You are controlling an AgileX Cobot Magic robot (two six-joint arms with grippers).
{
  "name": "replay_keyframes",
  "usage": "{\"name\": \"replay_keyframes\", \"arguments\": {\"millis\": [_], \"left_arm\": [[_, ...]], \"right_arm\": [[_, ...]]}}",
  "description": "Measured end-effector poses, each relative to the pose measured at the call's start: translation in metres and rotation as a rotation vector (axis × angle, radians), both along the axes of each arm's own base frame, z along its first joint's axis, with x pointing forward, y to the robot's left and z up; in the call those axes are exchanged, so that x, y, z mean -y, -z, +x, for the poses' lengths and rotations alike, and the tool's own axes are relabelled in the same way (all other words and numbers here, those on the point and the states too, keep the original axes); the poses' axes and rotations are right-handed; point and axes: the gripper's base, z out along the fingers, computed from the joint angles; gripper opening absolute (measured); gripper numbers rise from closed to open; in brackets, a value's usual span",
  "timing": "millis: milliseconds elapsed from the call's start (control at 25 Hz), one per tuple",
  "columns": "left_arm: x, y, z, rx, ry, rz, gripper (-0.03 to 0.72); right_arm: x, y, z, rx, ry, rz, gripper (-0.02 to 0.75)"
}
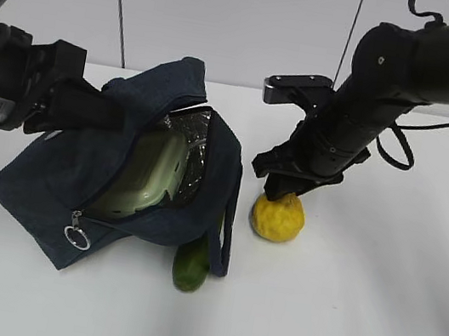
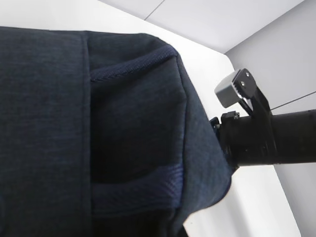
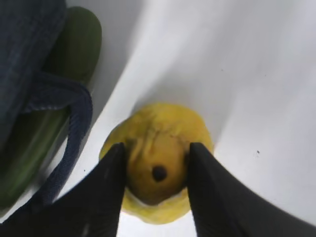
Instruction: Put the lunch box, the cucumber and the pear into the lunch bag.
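Right claw (image 3: 157, 174) straddles the pear (image 3: 157, 148) at lower centre, fingers touching its upright neck; left claw's state cannot be told.

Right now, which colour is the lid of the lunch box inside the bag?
Pale sage green lid, seen best in the exterior view, inside the navy lunch bag.
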Motion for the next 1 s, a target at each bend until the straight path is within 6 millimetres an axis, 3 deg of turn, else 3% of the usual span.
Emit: {"name": "replay_keyframes", "arguments": {"millis": [520, 760, 1000], "left_arm": [[0.000, 0.000, 0.000, 0.001, -0.001, 0.002, 0.001], [0.000, 0.000, 0.000, 0.002, -0.002, 0.004, 0.001], [-0.001, 0.000, 0.001, 0.005, -0.010, 0.009, 0.001]], "right_arm": [[-0.001, -0.027, 0.001, 0.005, -0.015, 0.009, 0.287], [0.000, -0.074, -0.013, 0.088, -0.008, 0.080, 0.286], [-0.013, -0.108, -0.026, 0.136, -0.072, 0.305, 0.286]]}}
